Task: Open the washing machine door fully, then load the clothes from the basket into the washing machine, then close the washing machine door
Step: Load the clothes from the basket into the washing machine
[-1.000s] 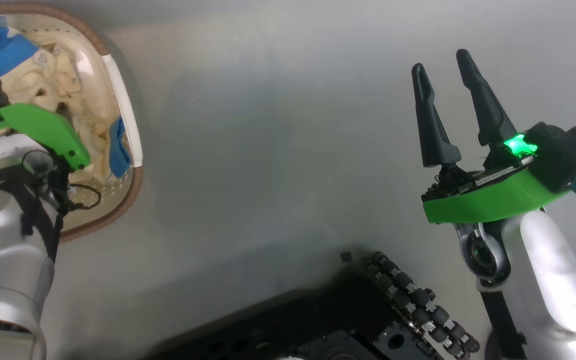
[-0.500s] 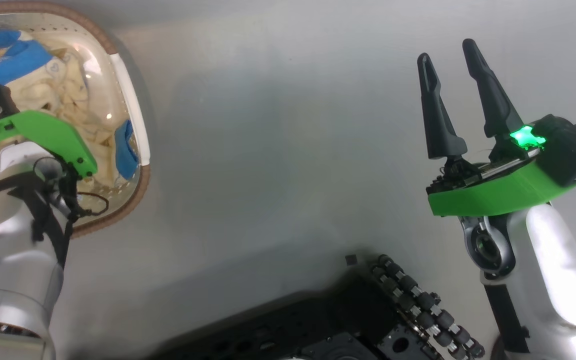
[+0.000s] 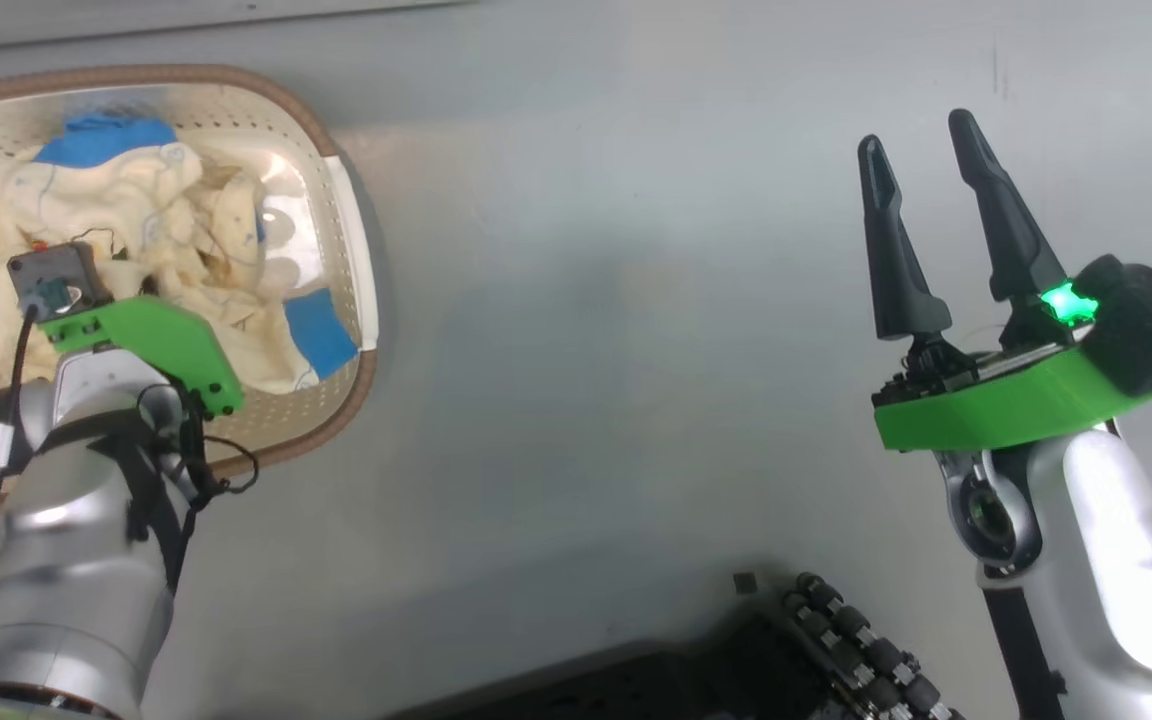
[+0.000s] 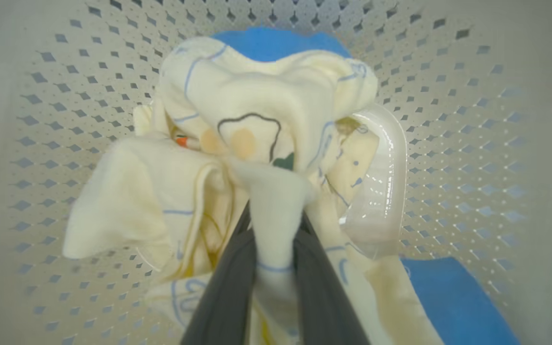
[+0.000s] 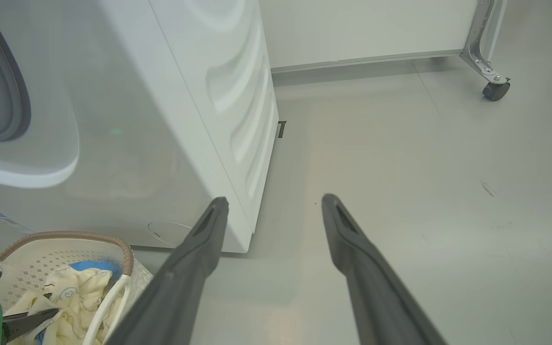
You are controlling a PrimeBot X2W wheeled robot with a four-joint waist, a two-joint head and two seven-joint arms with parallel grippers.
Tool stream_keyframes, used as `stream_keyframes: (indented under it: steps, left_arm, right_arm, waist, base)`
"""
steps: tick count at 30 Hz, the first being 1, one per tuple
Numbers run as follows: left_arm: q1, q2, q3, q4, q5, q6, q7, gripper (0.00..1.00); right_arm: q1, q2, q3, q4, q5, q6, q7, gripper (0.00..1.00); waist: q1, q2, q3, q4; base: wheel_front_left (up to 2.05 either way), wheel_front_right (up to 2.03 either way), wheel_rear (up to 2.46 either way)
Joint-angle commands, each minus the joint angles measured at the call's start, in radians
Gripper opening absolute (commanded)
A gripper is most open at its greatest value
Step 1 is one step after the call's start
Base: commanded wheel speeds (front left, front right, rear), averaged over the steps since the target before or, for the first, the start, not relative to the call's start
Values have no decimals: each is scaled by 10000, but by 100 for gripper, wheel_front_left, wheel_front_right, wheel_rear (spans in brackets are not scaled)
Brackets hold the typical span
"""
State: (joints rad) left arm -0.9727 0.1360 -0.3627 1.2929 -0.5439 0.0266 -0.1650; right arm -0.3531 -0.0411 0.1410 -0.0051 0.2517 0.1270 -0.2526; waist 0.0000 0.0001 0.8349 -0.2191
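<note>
The cream perforated basket [image 3: 351,250] with its brown rim stands on the floor at the upper left. It holds the clothes [image 3: 186,220]: crumpled cream-yellow garments and blue pieces [image 3: 321,332]. My left arm reaches down into the basket. In the left wrist view my left gripper [image 4: 276,211] is shut on a fold of cream garment [image 4: 266,115], which bunches up just past the fingertips. My right gripper [image 3: 921,140] is open and holds nothing, above bare floor far to the basket's right. The white washing machine [image 5: 170,96] with its grey gasket [image 5: 15,96] stands behind the basket [image 5: 127,254]. The washing machine door is out of view.
My dark wheeled base [image 3: 836,640] fills the bottom middle of the head view. Grey floor [image 3: 616,350] lies between the basket and my right arm. A metal frame leg on a caster [image 5: 494,88] stands at the far right, by a white wall panel.
My left gripper has shut on the cream garment in the basket. The head camera has moved, so the basket now appears lower and further right. The right gripper stays open in the same pose.
</note>
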Motion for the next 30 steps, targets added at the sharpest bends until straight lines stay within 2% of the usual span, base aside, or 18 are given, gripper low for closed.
stream_keyframes:
  steps: [1, 13, 25, 30]
  left_arm:
    - [398, 243, 84, -47, 85, 64, -241, 0]
    - [1248, 55, -103, -749, 310, 23, -951, 0]
    - [3680, 421, 552, -4816, 1267, 732, -966, 0]
    - [4669, 479, 738, -6284, 1657, 892, -966, 0]
  right_arm:
    - [477, -91, 74, -204, -116, 37, -91, 100]
    - [1327, -91, -419, -19, -459, 37, -91, 100]
    - [2330, -91, -725, 122, -913, 37, -62, 100]
    - [2694, -91, -856, 6, -1078, 37, 116, 100]
  waist:
    - [0, -1, -491, 210]
    - [0, -1, -2299, 586]
    - [0, -1, -4388, 1021]
    - [0, -1, -5089, 1241]
  base:
    - [0, 0, 0]
    - [0, 0, 0]
    - [0, 0, 0]
    - [0, 0, 0]
